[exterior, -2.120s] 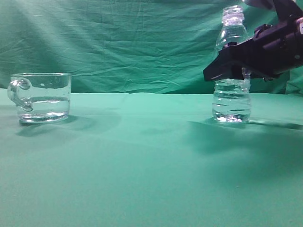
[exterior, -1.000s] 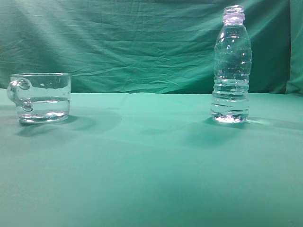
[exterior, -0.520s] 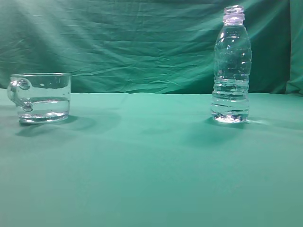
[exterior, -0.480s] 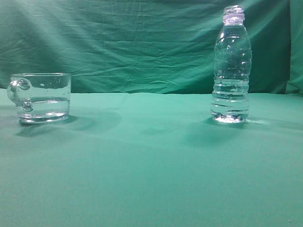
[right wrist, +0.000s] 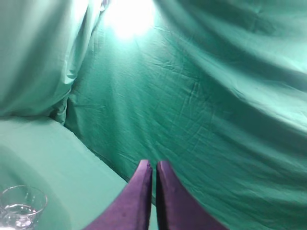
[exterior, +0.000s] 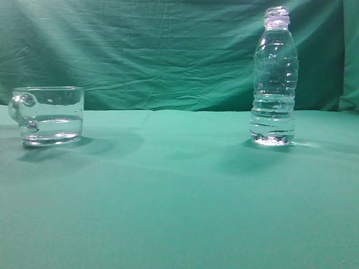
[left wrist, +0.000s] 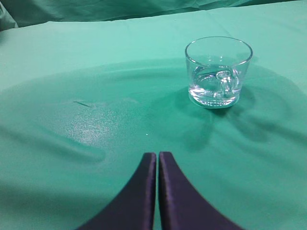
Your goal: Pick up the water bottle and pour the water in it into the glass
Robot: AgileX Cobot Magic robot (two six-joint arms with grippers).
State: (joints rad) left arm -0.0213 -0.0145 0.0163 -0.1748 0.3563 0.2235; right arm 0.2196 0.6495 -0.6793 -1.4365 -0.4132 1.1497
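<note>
The water bottle (exterior: 274,75) stands upright at the right of the green table, uncapped, with a little water (exterior: 272,126) in its lower part. The glass (exterior: 47,115), a clear mug with its handle to the left, stands at the left and holds water (exterior: 51,125) about a third of the way up. It also shows in the left wrist view (left wrist: 218,72) and at the bottom left of the right wrist view (right wrist: 21,206). My left gripper (left wrist: 157,154) is shut and empty, well short of the glass. My right gripper (right wrist: 154,163) is shut and empty, raised, facing the backdrop. Neither gripper shows in the exterior view.
A green cloth (exterior: 168,190) covers the table and a wrinkled green backdrop (exterior: 157,50) hangs behind it. The cloth is smooth round the glass in the left wrist view (left wrist: 86,129).
About two seconds ago my right gripper was at the bottle's middle; it has since left the exterior view. The bottle and the glass have not moved.
</note>
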